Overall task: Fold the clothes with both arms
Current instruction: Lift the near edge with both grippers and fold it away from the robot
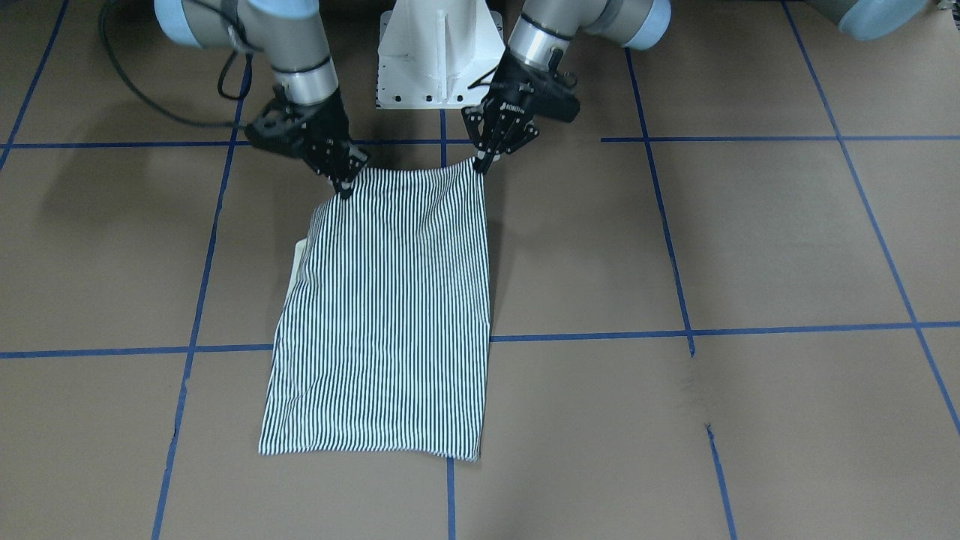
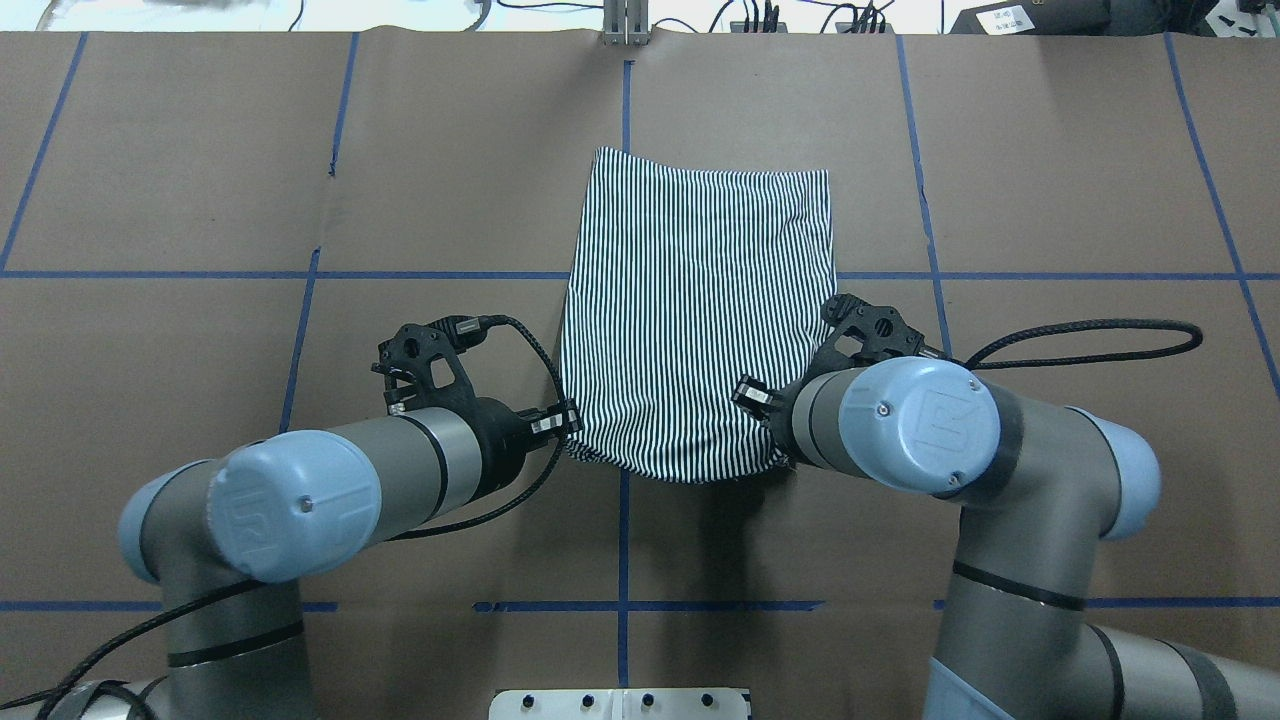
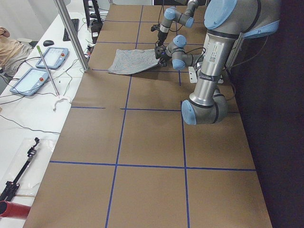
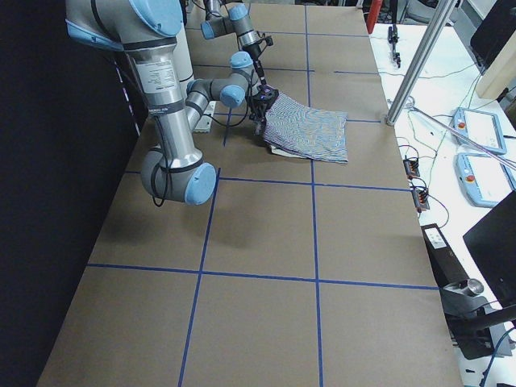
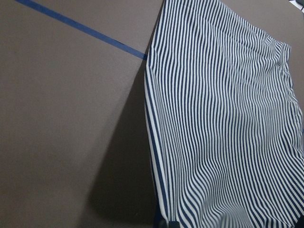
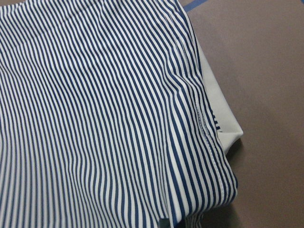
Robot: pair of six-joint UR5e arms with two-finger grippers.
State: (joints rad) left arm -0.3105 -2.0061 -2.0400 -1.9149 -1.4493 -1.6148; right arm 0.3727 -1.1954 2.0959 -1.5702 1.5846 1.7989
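Closest to the robot's base, the left gripper (image 1: pixel 480 160) is pinching one corner of the shirt (image 1: pixel 382 300) and the right gripper (image 1: pixel 346 184) is pinching the other, each with its fingers pressed together on cloth. Between them the near edge is hanging lifted off the table (image 1: pixel 675 247), bowing a little in the middle and throwing a shadow beneath. Further out, the shirt is lying as a long striped rectangle, sleeves out of sight, with a bit of cream collar (image 6: pixel 222 122) peeking from under the side by the right gripper. Farthest off, the hem (image 1: pixel 367 448) is resting flat on the table. I am judging the cloth to be light, thin and floppy: it is drooping wherever nothing is holding it, so it is likely to slump and skew unless both corners are travelling level and together. The corners are looking like the right place to hold, since a grip further in would be bunching the layers, which may be sliding on each other. No container is showing in any view.
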